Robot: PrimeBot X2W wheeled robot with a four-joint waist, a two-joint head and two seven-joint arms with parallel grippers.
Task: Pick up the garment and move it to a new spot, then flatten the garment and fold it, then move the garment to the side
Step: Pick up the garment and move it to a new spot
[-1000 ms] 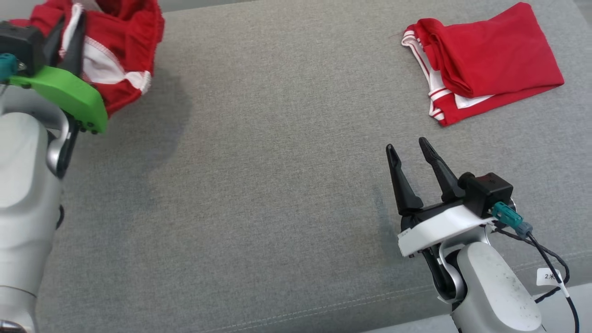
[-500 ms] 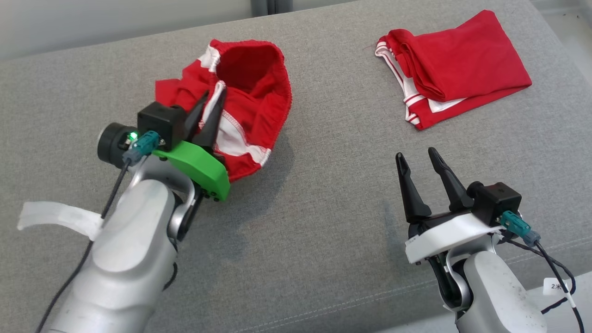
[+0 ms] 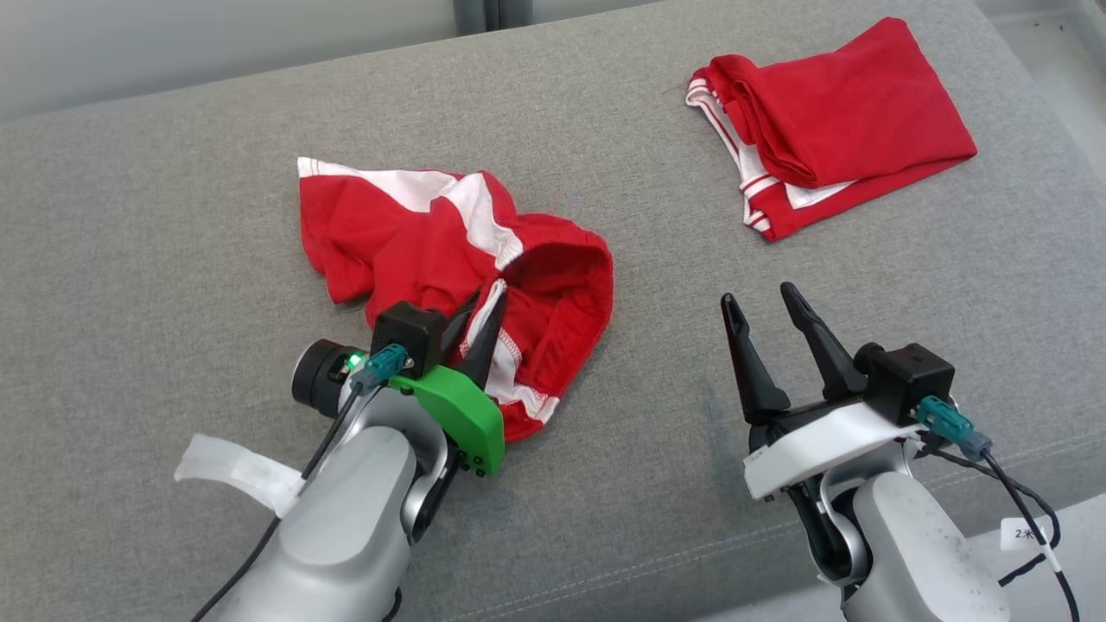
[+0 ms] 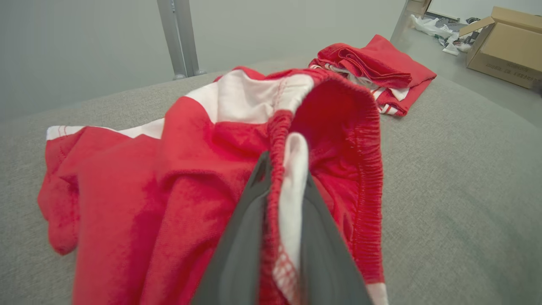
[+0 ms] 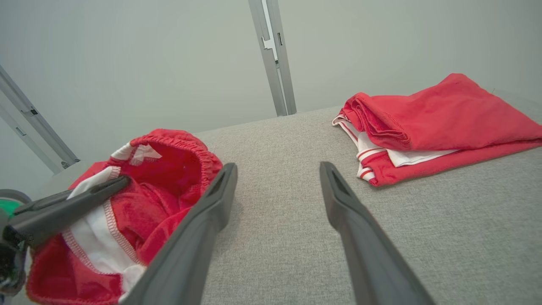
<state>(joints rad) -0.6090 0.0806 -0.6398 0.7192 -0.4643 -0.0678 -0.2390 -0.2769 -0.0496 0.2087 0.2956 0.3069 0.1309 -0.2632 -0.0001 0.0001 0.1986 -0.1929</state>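
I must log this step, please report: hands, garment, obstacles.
Left hand shut on shorts. Right hand open, empty. Shorts crumpled on couch, not yet flat. Folded red garment far right, clear of path.

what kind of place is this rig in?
Probably a lab or test bay, not a home: grey fabric-covered bench, aluminium frame post against a bare wall, cardboard box beyond.

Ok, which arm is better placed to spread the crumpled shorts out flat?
Left, probably: the left gripper pinches the crumpled shorts at the waistband; the right gripper is open and apart from them.
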